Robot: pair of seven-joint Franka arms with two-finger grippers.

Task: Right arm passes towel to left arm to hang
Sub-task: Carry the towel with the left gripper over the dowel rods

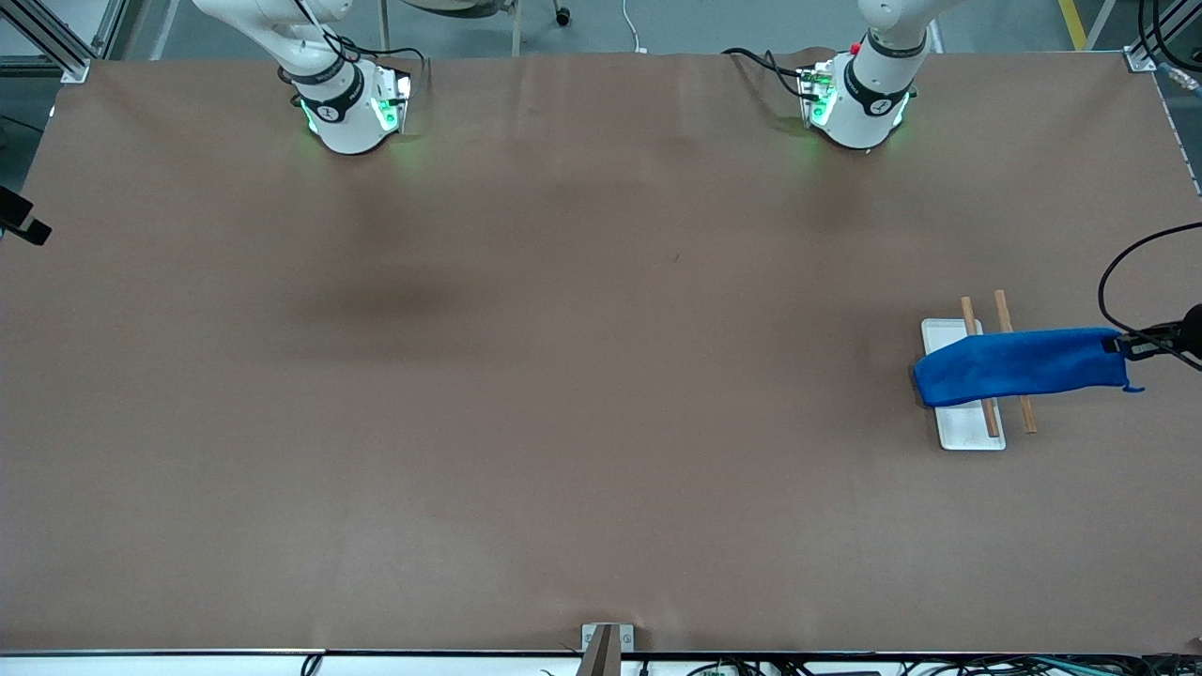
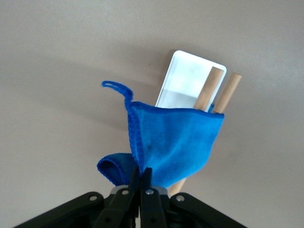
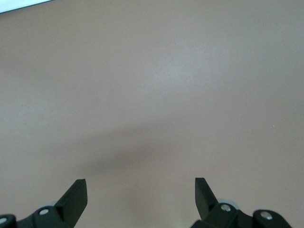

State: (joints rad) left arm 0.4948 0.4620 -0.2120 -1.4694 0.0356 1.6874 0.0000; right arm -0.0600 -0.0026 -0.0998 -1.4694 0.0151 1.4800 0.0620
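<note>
The bright blue towel point(image 1: 1019, 366) stretches across two wooden rods point(image 1: 1003, 310) that stand on a white base point(image 1: 967, 432) at the left arm's end of the table. I cannot tell whether it touches the rods. My left gripper point(image 1: 1119, 345) is shut on one end of the towel, with the loose thread point(image 1: 1134, 387) beside it. The left wrist view shows the left gripper point(image 2: 141, 173) pinching the towel point(image 2: 173, 142) over the rods point(image 2: 209, 88) and the base point(image 2: 183, 80). My right gripper point(image 3: 141, 190) is open and empty over bare table; the front view shows only that arm's base point(image 1: 347, 113) and a black part of the gripper.
A black cable point(image 1: 1117, 263) loops in at the table's edge by the left gripper. A small metal bracket point(image 1: 606, 643) sits on the edge nearest the front camera. A black part of my right gripper juts in at the right arm's end.
</note>
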